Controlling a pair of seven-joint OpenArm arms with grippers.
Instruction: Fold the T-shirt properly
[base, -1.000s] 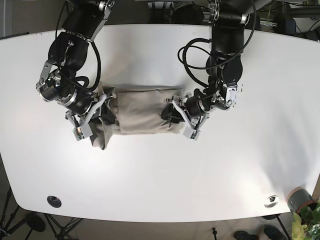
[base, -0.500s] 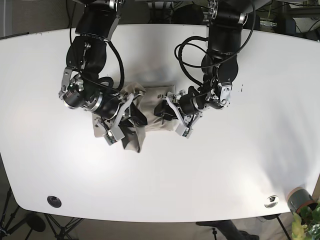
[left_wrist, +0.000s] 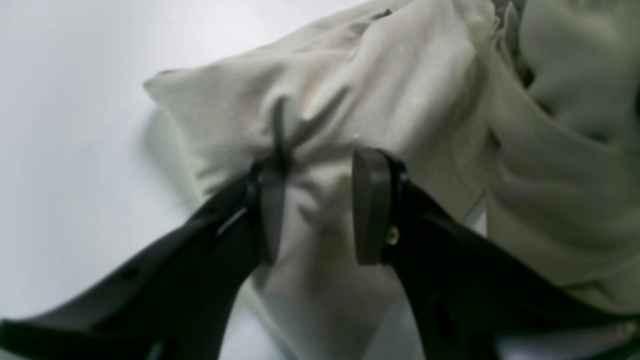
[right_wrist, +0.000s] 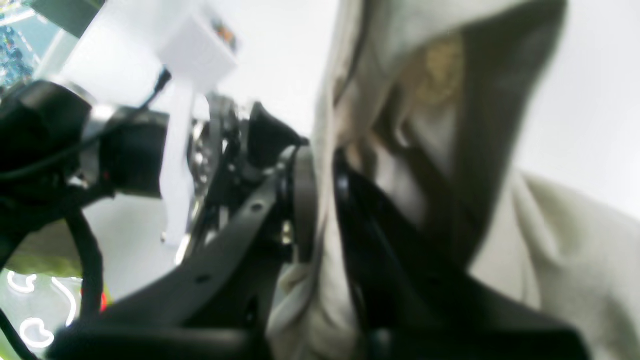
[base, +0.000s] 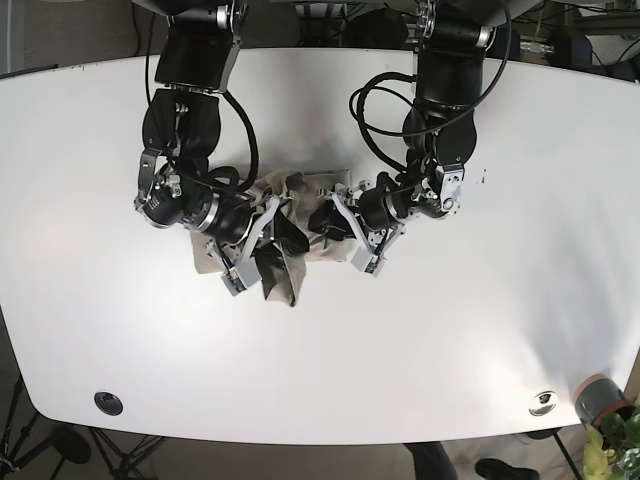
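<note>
On the white desk (base: 480, 340), near its centre, the beige T-shirt (base: 300, 225) lies bunched between the two arms. To the left in the base view, the right gripper (base: 262, 232) holds the shirt's left portion; a fold of cloth hangs down past it towards the desk. In the right wrist view, the right gripper (right_wrist: 320, 200) has its jaws nearly together, with a thin layer of T-shirt (right_wrist: 565, 250) fabric clamped between them and more cloth draped above. To the right in the base view, the left gripper (base: 345, 228) sits at the shirt's right edge. In the left wrist view, the left gripper (left_wrist: 315, 200) has its jaws parted, with a raised fold of the T-shirt (left_wrist: 400, 85) lying between them; the left pad presses into the fabric and creases it, while the right pad stands just beside the cloth. The desk (left_wrist: 65, 125) surface shows bare to the left.
</note>
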